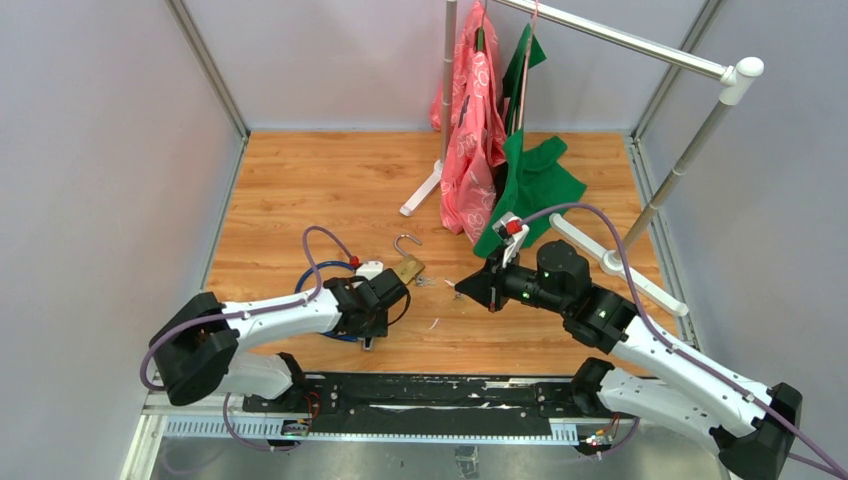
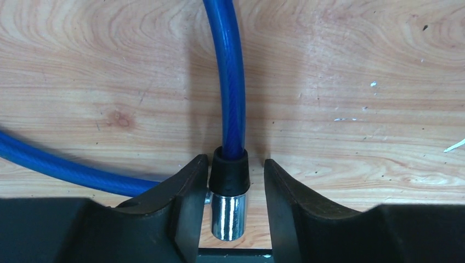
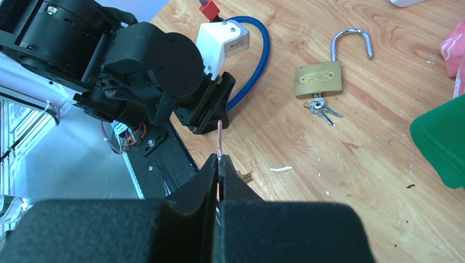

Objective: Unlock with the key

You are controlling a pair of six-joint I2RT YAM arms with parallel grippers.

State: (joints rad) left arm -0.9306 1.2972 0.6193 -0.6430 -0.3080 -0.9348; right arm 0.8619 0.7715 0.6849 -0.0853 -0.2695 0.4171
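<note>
A blue cable lock (image 2: 233, 82) lies on the wooden floor, its black collar and chrome end (image 2: 229, 216) between the fingers of my left gripper (image 2: 231, 181). The left finger touches the collar and a gap shows at the right finger, so the gripper is open. The same cable (image 3: 262, 55) curls behind my left gripper (image 1: 372, 318). My right gripper (image 3: 218, 160) is shut on a thin key (image 3: 219, 137) whose blade points toward the left gripper. In the top view the right gripper (image 1: 462, 288) hovers just right of the left one.
A brass padlock (image 3: 318, 80) lies with its shackle open and a bunch of small keys (image 3: 322, 109) in it, also seen as the padlock (image 1: 407, 267). A clothes rack (image 1: 620, 40) with pink (image 1: 470, 120) and green (image 1: 530, 180) garments stands behind. A black rail (image 1: 430, 390) runs along the near edge.
</note>
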